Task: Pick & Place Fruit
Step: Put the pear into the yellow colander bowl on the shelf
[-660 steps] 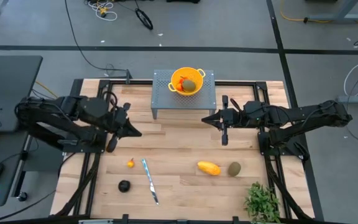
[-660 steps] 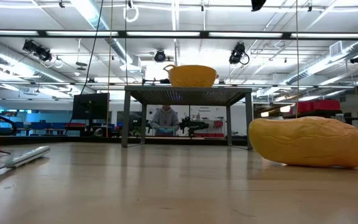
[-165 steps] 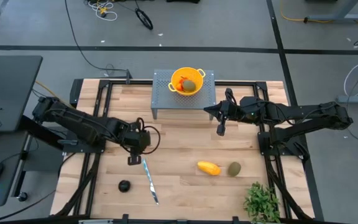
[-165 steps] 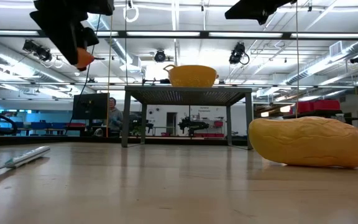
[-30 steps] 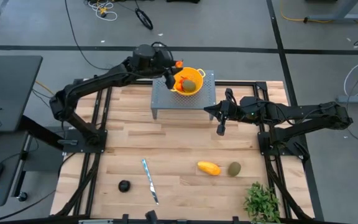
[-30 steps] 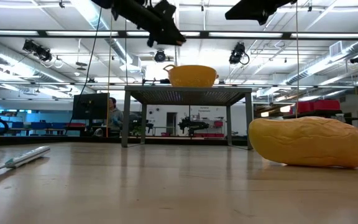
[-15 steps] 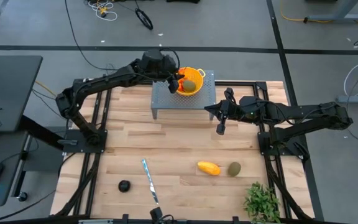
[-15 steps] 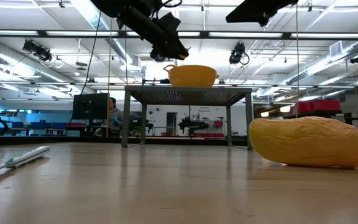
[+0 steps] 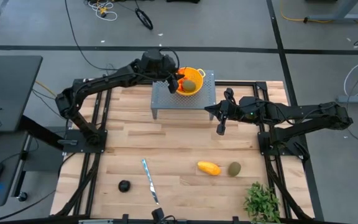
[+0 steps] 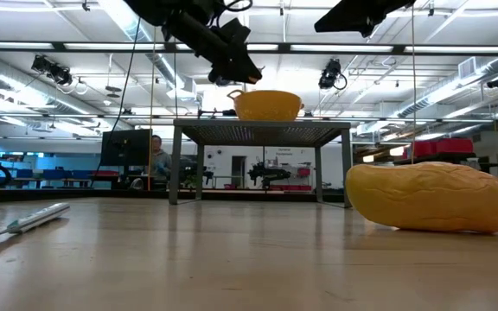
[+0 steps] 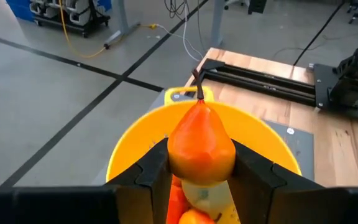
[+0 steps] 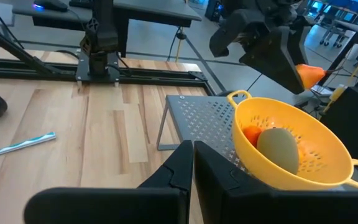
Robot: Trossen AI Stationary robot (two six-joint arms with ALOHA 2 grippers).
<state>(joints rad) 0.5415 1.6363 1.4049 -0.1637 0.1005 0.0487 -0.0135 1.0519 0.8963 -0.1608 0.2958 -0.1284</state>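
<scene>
**Inspection: left gripper holds small orange fruit over the colander**

We find a pale wood-plank table [image 9: 179,149] on a dark frame, standing on a grey concrete floor crossed by dark tape lines and loose cables. The low view looks into a wide workshop with strip lights, ducting and benches; a person [image 10: 156,154] stands far back.

At the table's far edge a grey perforated stand [image 9: 163,102] carries a yellow colander [image 9: 196,91]. The left gripper [image 11: 199,186] hangs above the colander's rim, its fingers [image 11: 157,171] partly closed on a small orange pear-shaped fruit [image 11: 200,144]. In the left wrist view its long axis runs along the fingers, the narrow stem end pointing forward, away from the wrist. Inside the colander lie an olive-green oval [image 12: 278,148] and more orange pieces [image 12: 250,136].

The right gripper [image 9: 220,130] waits above the table just right of the stand, jaws closed on nothing.

On the near half of the table a yellow-orange oblong fruit [image 9: 208,168] lies with its long axis roughly left to right, slightly slanted; a second olive-green oval [image 9: 234,168] sits just beside it to the right. A dark round fruit [image 9: 124,185] rests well apart at near left, with a silver knife [image 9: 149,181] between, lying near to far. A leafy plant [image 9: 261,202] stands at the near right corner.
</scene>
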